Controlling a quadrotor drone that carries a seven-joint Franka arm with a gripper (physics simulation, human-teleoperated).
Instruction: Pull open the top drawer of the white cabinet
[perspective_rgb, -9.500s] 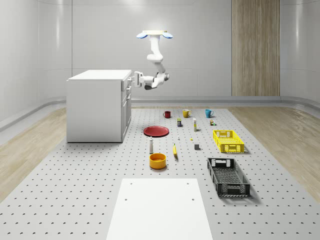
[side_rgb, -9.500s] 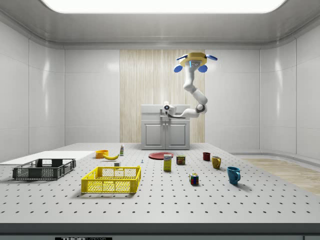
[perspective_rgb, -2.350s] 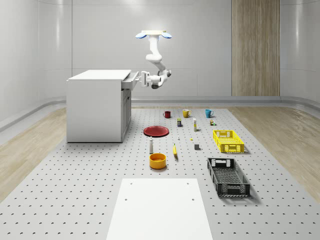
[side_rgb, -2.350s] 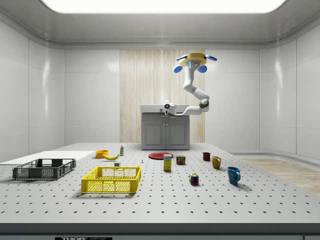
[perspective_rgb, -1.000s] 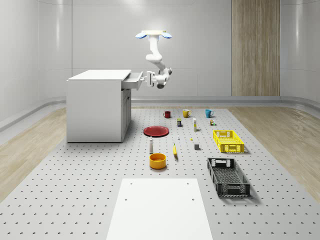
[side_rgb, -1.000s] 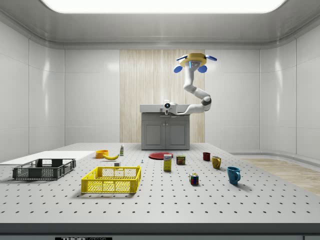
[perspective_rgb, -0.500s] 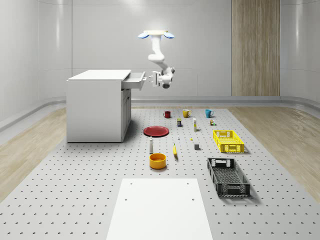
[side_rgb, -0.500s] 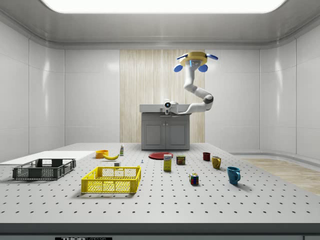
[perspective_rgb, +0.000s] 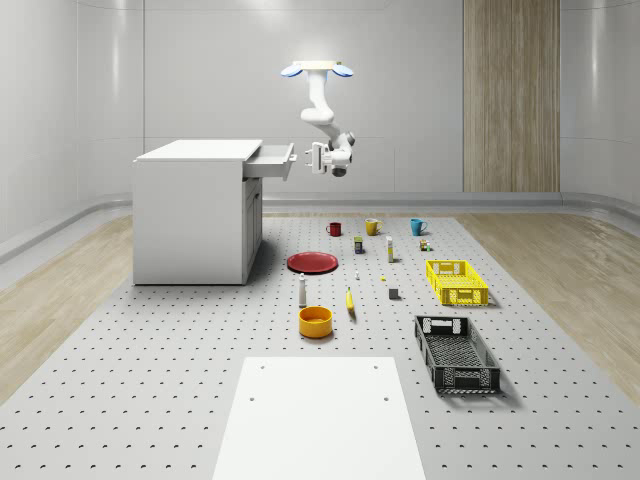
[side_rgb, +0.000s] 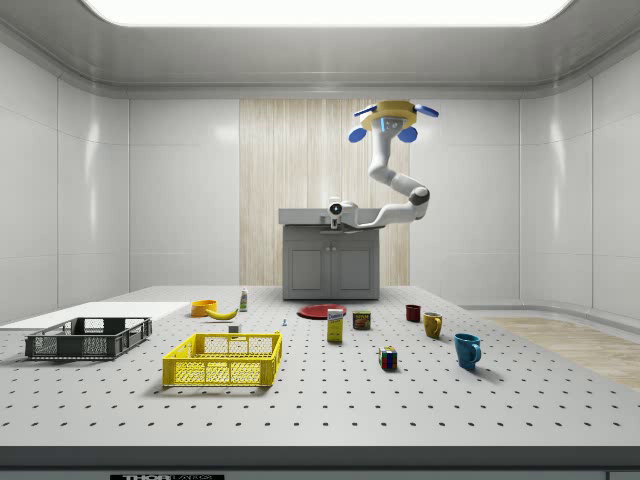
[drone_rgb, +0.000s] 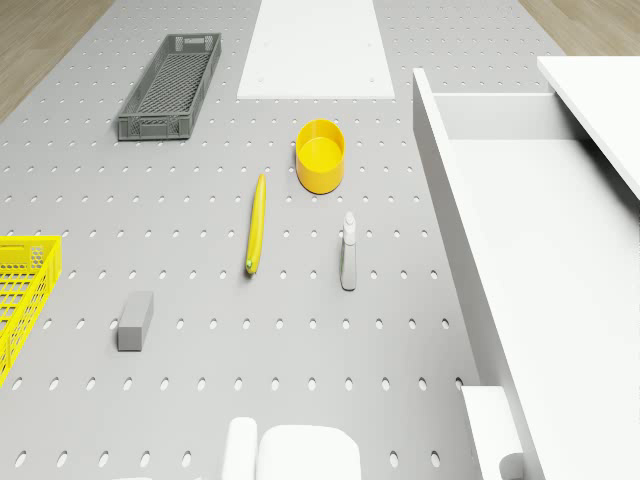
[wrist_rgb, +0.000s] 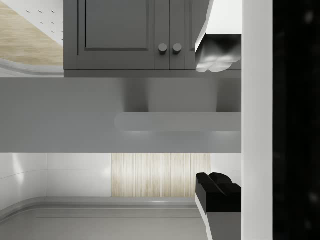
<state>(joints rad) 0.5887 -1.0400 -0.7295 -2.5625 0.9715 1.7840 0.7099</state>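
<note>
White drawer (perspective_rgb: 272, 159) juts from the top of the cabinet (perspective_rgb: 196, 212), pulled well out toward the whole-scene view's right, and that looks like most of the job done. We hover with the drone (perspective_rgb: 318, 69) high over the floor just right of the cabinet, arm bent down toward the drawer front. Our gripper (perspective_rgb: 312, 157) sits just off that front, and in the wrist view the handle (wrist_rgb: 177, 121) runs between spread fingers (wrist_rgb: 218, 191), apart and clamped on nothing. The risk, we reckon: drift toward the cabinet could nudge the drawer shut again, or a finger could snag the handle as we back away.
</note>
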